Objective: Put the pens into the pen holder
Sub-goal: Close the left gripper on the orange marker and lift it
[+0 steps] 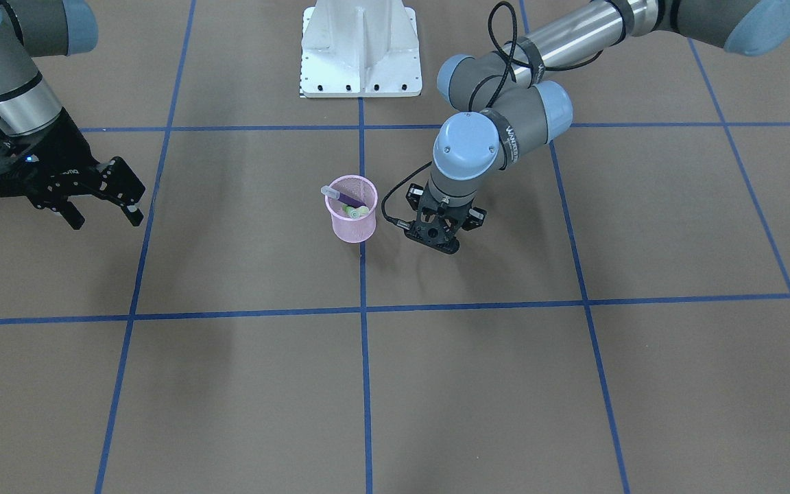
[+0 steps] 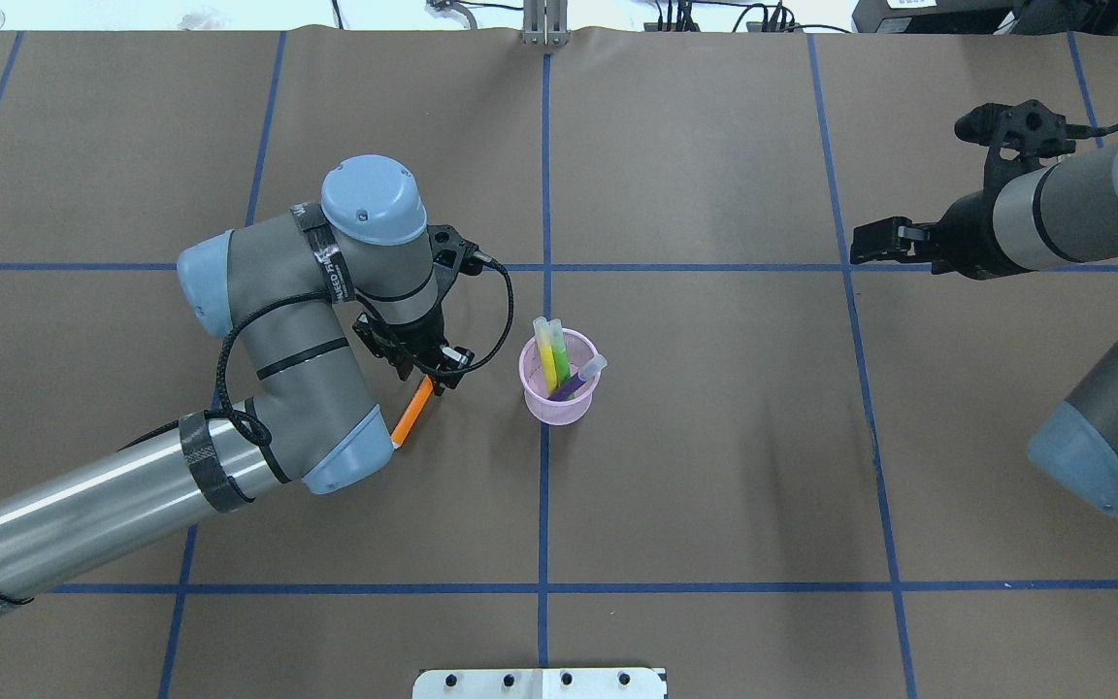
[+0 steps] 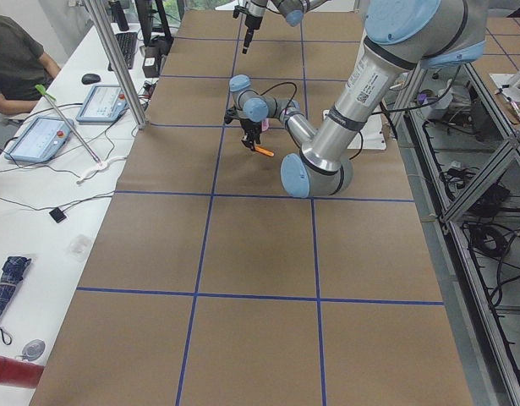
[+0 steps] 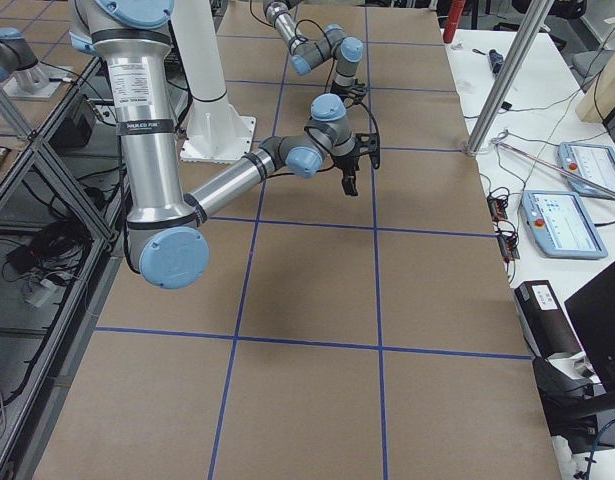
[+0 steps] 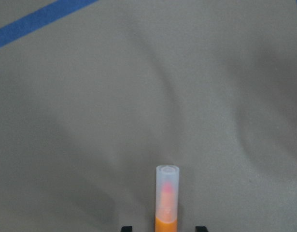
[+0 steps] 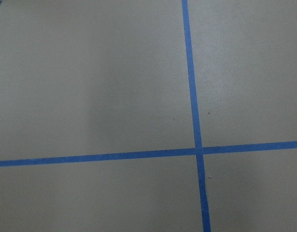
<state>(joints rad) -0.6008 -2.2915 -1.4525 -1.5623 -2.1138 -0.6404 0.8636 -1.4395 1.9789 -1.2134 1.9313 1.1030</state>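
Note:
The pink mesh pen holder (image 2: 559, 396) (image 1: 352, 223) stands upright near the table's middle, on a blue tape line. Three pens lean inside it: a yellow pen (image 2: 546, 355), a green pen (image 2: 560, 353) and a purple pen (image 2: 579, 381). To the holder's left in the overhead view, my left gripper (image 2: 431, 381) (image 5: 163, 228) is closing on an orange pen (image 2: 411, 415) (image 5: 166, 203). Its pale cap points away from the wrist camera, and it lies on the paper. My right gripper (image 1: 105, 217) hovers open and empty far off to the side.
Brown paper with a blue tape grid (image 6: 194, 121) covers the table. The white robot base plate (image 1: 361, 58) sits at the robot's edge. A person (image 3: 14, 59) sits at a side desk with tablets (image 3: 40, 139) beyond the table.

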